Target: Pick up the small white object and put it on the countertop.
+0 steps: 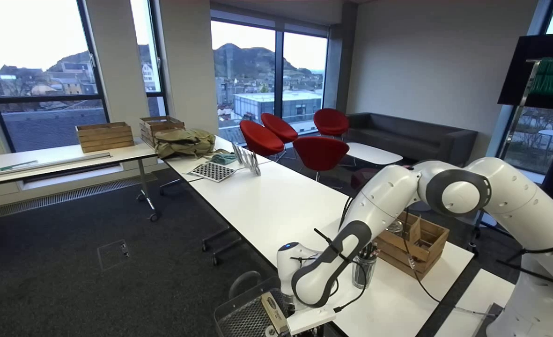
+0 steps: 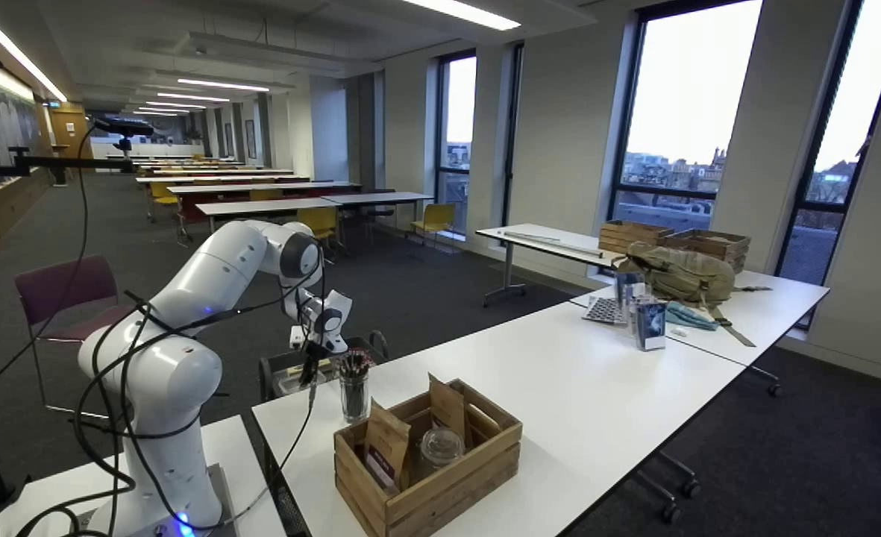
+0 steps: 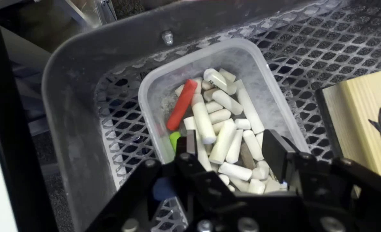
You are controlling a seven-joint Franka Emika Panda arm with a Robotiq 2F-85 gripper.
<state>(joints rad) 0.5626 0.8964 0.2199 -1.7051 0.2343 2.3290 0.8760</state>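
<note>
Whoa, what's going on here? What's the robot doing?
The robot arm is out over a plastic tub of little white sticks that look like chalk, with a red stick among them. The tub sits in a dark tray beside the long white table. The robot's fingers are apart over the tub and don't seem to hold anything yet. It's meant to put a small white piece on the table.

Three crates point(image 2: 459, 485), one red chalk point(image 3: 181, 104), one green chalk point(image 3: 174, 141) (white chalks point(image 3: 223, 141): overlapping, uncountable).
</note>
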